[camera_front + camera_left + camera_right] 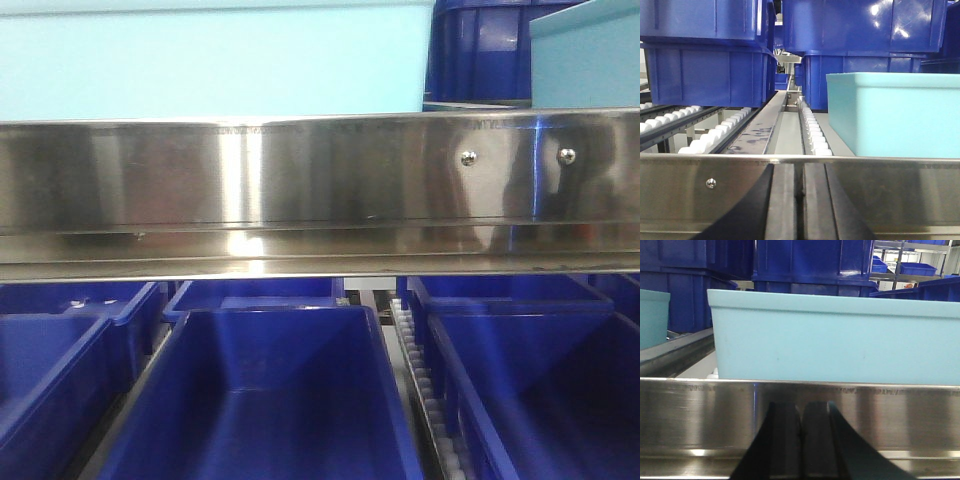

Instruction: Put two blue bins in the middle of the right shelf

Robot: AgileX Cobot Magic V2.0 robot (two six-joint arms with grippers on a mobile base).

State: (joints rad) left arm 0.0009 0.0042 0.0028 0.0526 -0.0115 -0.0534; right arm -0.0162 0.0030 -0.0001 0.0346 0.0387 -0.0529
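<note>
Two light blue bins stand on the shelf level behind a steel front rail (pixel 300 180): a wide one (pixel 210 60) and one at the right (pixel 585 65). In the left wrist view my left gripper (pixel 799 170) is shut and empty, just in front of the rail (pixel 880 190), with a light blue bin (pixel 895 112) behind it to the right. In the right wrist view my right gripper (pixel 801 407) is shut and empty before the rail (pixel 700 415), facing a light blue bin (pixel 835 342). Neither gripper shows in the front view.
Dark blue bins (pixel 270 400) fill the level below the rail. More dark blue bins are stacked at the back of the shelf (pixel 710 70) (pixel 810 262). White roller tracks (pixel 715 135) run back. The wide light blue bin (pixel 652 317) stands at the left.
</note>
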